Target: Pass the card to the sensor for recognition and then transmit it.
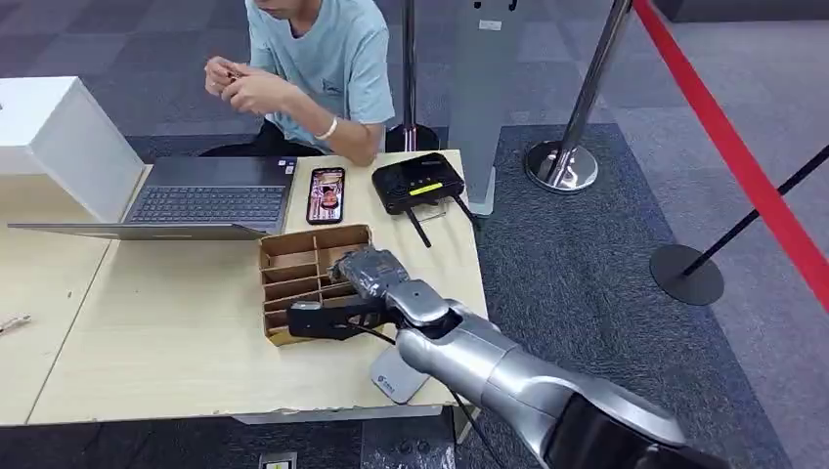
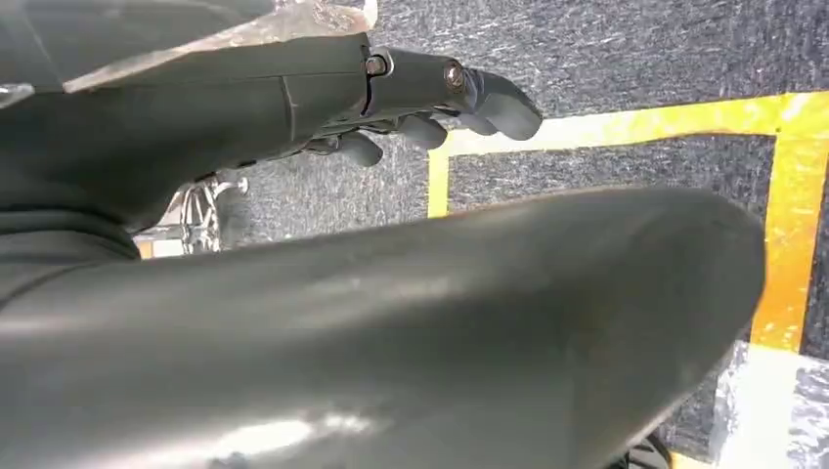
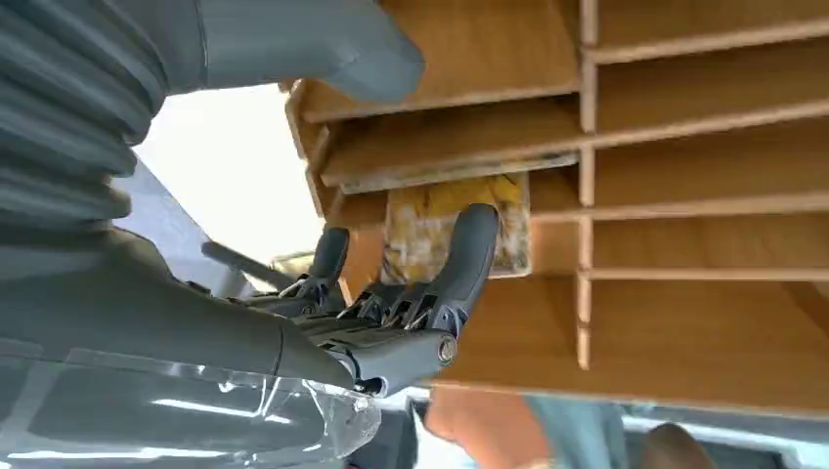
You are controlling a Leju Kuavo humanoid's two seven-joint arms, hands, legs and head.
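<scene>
1. Your tabletop is light wood.
2. On it you have an open laptop, a phone, a black device and a slotted cardboard organizer.
3. A grey pad lies at its near edge.

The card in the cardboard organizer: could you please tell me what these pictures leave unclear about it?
- Card, right wrist view: its print is blurred, and the right hand's fingers cover part of it.
- Head view: the right hand hides the card inside the cardboard organizer.
- Whether the fingers grip the card or merely touch it cannot be told.
</scene>
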